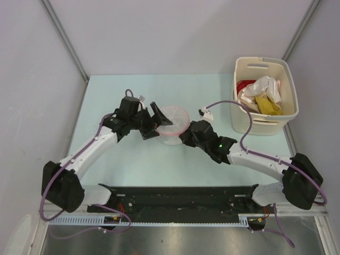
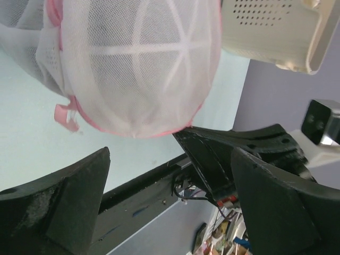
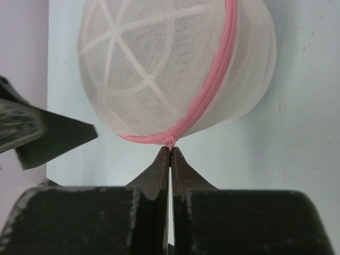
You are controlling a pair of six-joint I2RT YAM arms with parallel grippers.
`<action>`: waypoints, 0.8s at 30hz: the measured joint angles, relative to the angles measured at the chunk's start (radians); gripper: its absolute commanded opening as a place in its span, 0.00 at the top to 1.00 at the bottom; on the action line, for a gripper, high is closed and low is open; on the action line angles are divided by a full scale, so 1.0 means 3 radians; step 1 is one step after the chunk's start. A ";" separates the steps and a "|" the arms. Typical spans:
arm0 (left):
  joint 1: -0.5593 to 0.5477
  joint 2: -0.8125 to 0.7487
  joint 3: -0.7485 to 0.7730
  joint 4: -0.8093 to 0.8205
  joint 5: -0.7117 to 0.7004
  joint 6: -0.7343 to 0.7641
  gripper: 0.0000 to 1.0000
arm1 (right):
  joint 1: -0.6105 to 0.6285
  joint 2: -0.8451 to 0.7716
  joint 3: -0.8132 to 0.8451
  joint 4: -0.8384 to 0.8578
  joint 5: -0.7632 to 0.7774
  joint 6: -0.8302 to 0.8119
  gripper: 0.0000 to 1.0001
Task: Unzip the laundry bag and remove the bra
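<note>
**Right gripper pinches the zipper end, left gripper spread wide beside the bag**

Nearest the arm bases, the pale mint-green table (image 1: 133, 164) lies bare between the two arms. Just beyond it, the right gripper (image 3: 170, 151) reaches in from the 5 o'clock side of the small rounded white translucent mesh laundry bag (image 3: 159, 69). Its two black fingers are pressed together, and their tips nip the small pink zipper pull (image 3: 170, 142) at the bag's near rim. From there the pink zipper trim (image 3: 212, 90) curves up and away over the pouch toward 1 o'clock.

In the top view the laundry bag (image 1: 172, 119) sits close to the table's middle, between the two grippers. The left gripper (image 1: 154, 119) stands at the bag's 9 o'clock side, just beside the mesh. Its fingers are spread as wide as they go and hold nothing. In the left wrist view the bag (image 2: 138, 69) hangs above the gap between those fingers.

Farther off, toward 2 o'clock from the bag and well apart from it, stands the cream slotted plastic basket (image 1: 265, 125). White, yellow and red clothes (image 1: 263, 95) are heaped inside it.
</note>
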 measured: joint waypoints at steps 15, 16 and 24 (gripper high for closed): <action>-0.0220 -0.0186 -0.0496 0.0285 -0.0006 -0.0627 0.05 | -0.0015 0.0043 0.0000 0.0019 -0.0036 0.0037 1.00; -0.0233 -0.0146 -0.0505 0.0326 -0.0009 -0.0662 0.05 | -0.0015 0.0043 0.0000 0.0020 -0.0037 0.0039 1.00; -0.0252 0.0158 -0.0504 0.0717 -0.0051 -0.0841 0.18 | -0.0015 0.0042 0.0000 0.0014 -0.0036 0.0048 1.00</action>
